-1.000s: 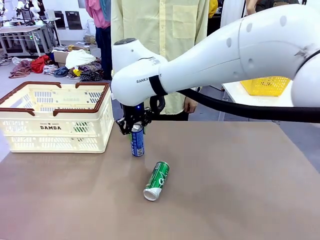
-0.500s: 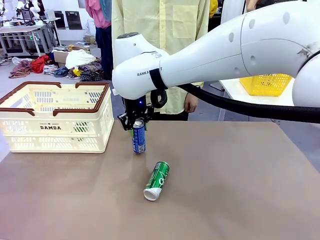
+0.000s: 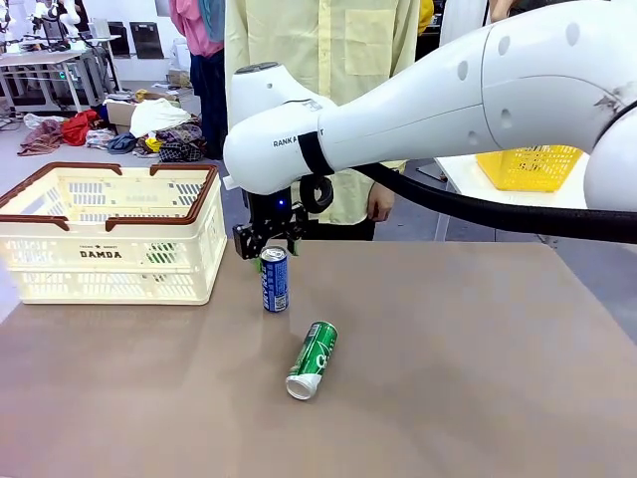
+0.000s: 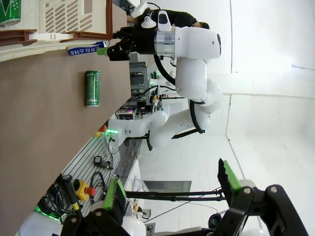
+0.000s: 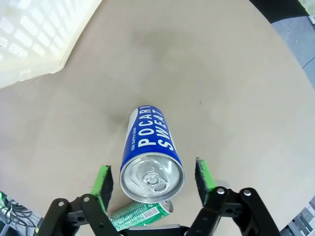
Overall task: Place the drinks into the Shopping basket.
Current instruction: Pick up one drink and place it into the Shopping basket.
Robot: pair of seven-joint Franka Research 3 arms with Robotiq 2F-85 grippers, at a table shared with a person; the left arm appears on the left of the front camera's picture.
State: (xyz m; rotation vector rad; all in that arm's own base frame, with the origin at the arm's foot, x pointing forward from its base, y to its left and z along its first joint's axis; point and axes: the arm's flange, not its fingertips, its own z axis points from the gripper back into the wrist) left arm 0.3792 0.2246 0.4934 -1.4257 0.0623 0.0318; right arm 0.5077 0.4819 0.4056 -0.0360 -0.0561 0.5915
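Right gripper (image 5: pixel 153 179): released, green pads flanking the silver top of the blue can (image 5: pixel 147 142), a gap on each side.
Blue can: upright on the table (image 3: pixel 448 378), near the Shopping basket (image 3: pixel 109 254), outside it.
Green can (image 3: pixel 313 359): on its side, nearer the robot, apart from the blue.
Left gripper (image 4: pixel 170 177): spread wide, empty.
Handling, judged: thin aluminium, smooth, slippery, easily dented; best taken across the upper body just below the rim, with moderate squeeze.
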